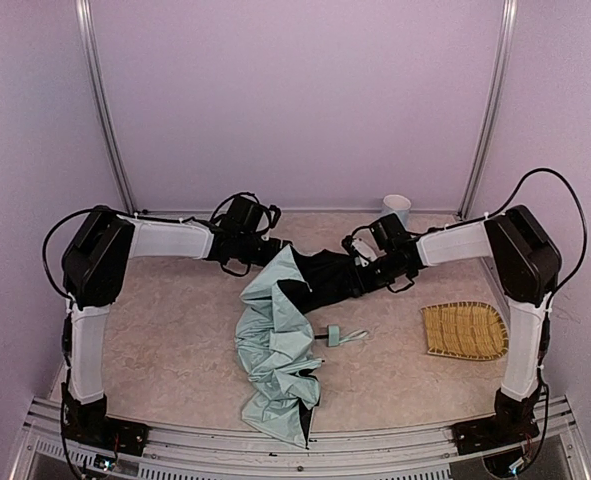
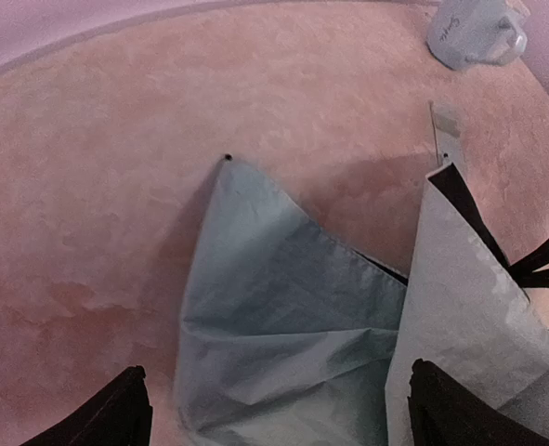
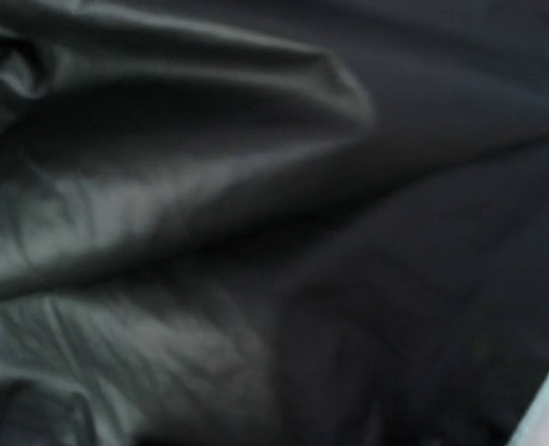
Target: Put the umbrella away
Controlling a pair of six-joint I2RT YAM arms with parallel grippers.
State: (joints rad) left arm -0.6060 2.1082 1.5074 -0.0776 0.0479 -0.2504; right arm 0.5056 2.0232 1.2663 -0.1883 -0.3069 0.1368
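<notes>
The folding umbrella of pale mint-blue fabric with a black lining (image 1: 275, 350) lies sprawled across the middle of the speckled beige table (image 1: 165, 330). It runs from the centre of the top view down to the bottom edge, its canopy loose and crumpled, not rolled or strapped. Its small mint handle with a wrist loop (image 1: 332, 335) sticks out to the right of the fabric, just below centre. By my reading the task is barely begun: nothing is folded tight or stowed yet, and gathering, wrapping and securing the canopy are all left to do.

The left gripper (image 2: 279, 409) stands wide open over a mint panel in the lower half of its wrist view. Its dark fingertips (image 2: 116, 413) sit far apart at the bottom corners and hold nothing.

The right gripper (image 1: 363, 268) is pressed into the black lining right of centre in the top view. Its own camera shows only dark, blurred cloth filling the frame — no fingers — so I cannot tell how far it is open or whether it has the fabric.

A white ceramic mug (image 1: 396, 208) stands at the upper right. A woven yellow straw mat (image 1: 463, 330) lies at the right, well apart from the umbrella.
</notes>
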